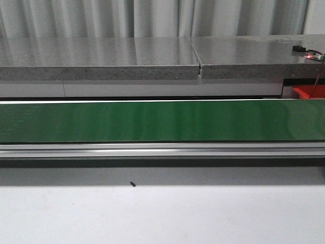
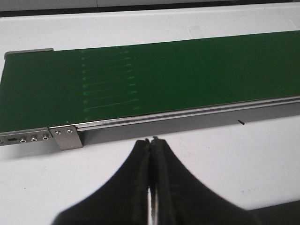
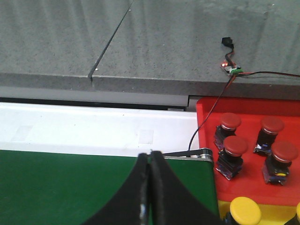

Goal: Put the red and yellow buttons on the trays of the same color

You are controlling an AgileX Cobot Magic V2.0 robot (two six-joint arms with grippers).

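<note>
- Pincers: left pincer [image 2: 150, 140] and right pincer [image 3: 150, 153] both pressed closed, holding nothing.
- Conveyor belt [image 1: 152, 121]: green, bare of buttons.
- Red tray [image 3: 248, 150]: four red buttons [image 3: 233, 150] standing in it beside the belt's end.
- Yellow tray [image 3: 272, 211]: at least one yellow button [image 3: 245, 211].
- Judgement: sorting appears complete, or awaiting more buttons.

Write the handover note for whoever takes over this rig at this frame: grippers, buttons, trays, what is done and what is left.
Left gripper: shut, empty, over the white table by the green conveyor belt.
Right gripper: shut, empty, above the belt's end.
Red tray holds four red buttons, beside the belt's end. Yellow tray next to it; at least one yellow button sits there, the rest is cut off.
Belt shows no buttons in any view.
Done: the visible buttons match their trays. Left: cannot tell whether more will arrive.
</note>
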